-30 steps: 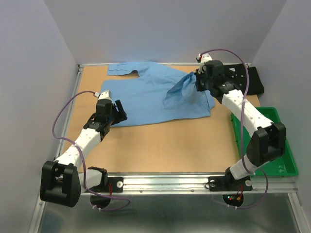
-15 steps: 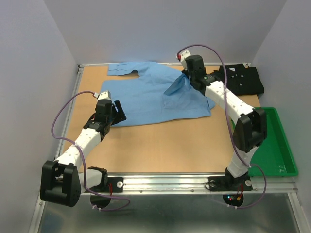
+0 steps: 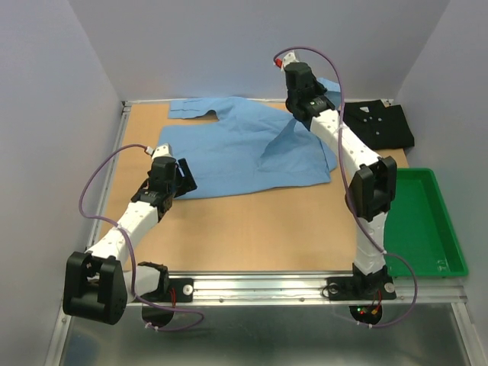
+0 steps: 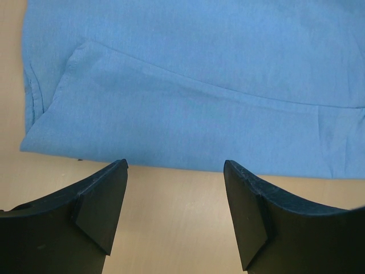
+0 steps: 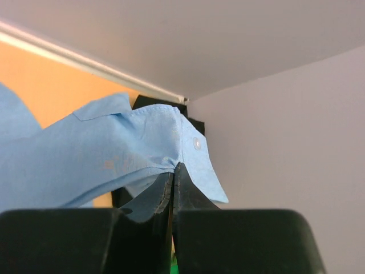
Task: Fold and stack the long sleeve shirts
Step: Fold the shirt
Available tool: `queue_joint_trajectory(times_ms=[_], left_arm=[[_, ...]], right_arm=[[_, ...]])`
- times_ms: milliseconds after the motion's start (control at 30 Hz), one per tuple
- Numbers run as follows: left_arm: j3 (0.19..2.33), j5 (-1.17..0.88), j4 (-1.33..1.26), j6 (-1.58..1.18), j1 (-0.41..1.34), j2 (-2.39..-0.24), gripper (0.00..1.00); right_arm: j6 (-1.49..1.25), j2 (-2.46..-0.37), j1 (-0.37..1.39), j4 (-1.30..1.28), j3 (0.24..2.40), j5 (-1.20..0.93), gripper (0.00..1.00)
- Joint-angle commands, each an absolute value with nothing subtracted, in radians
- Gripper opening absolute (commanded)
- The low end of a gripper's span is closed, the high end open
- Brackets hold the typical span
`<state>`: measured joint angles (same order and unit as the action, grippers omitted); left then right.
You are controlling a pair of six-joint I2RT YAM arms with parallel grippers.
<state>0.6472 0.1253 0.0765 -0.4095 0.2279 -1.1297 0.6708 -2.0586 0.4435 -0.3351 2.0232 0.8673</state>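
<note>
Left gripper [image 4: 175, 166] is held released, jaws wide apart, low over the bare table [image 3: 252, 229], just short of the near hem of the light blue shirt [image 3: 229, 152]. That shirt is spread flat across the far middle of the table, with one sleeve lifted at its right side. Right gripper [image 5: 173, 171] is clenched on the buttoned cuff [image 5: 191, 148] of that sleeve, raised clear of the surface. Black shirt [image 3: 381, 126] is laid at the far right corner. Green tray [image 3: 427, 229] is noted at the right edge.

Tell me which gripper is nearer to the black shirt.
Right. The right gripper, shut on the light blue shirt, is raised just beside the black shirt; the left gripper is far across the table.
</note>
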Motion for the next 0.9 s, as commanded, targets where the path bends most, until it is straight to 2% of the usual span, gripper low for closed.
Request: queue_joint_trajectory(times_ms=[0,400,667,867], left_arm=[[0.657,0.15,0.075,-0.417,0.232,-1.126,0.8],[0.664,0.133,0.078,-0.423,0.232,-1.144,0.8],[0.664,0.144,0.081,-0.428,0.232,-1.137,0.8],[0.666,0.175,0.097,-0.437,0.232,-1.124,0.8]], right_arm=[[0.736,-2.094,0.466,-0.245,2.103,0.922,0.01],[0.615,-1.99,0.647,-0.242,1.72,1.026,0.01],[0.594,-1.993,0.767,-0.232,1.723,0.841,0.01],[0.555,-2.086,0.842,-0.235,1.812,0.899,0.01]])
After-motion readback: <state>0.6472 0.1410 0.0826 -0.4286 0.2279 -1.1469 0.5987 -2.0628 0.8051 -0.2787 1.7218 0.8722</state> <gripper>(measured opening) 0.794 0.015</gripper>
